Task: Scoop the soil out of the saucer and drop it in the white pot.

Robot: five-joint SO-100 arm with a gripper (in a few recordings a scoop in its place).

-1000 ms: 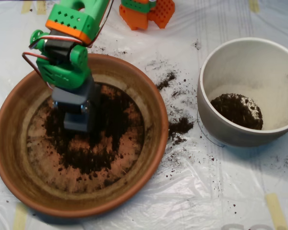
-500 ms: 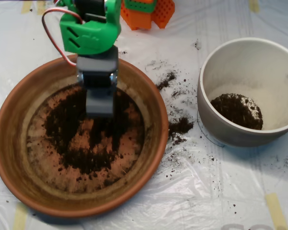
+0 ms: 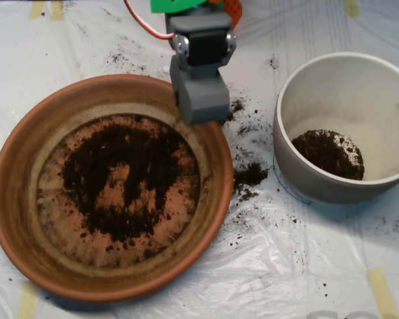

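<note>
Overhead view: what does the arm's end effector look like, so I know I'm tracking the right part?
The end effector is a plain grey, boxy plastic gripper below a dark block with silver round fittings. Green plastic sits above it, with a red cable looping alongside.

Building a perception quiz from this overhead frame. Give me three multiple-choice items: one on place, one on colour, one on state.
1. The end effector sits over:
A. the terracotta saucer's upper-right rim
B. the white pot
C. the saucer's bottom edge

2. The saucer is:
A. white
B. orange-brown
C. blue

3. The white pot holds:
A. nothing
B. soil to the brim
C. a small soil clump

Answers: A, the grey gripper overlaps that rim; B, terracotta wall; C, the dark clump covers part of the pot's floor.
</note>
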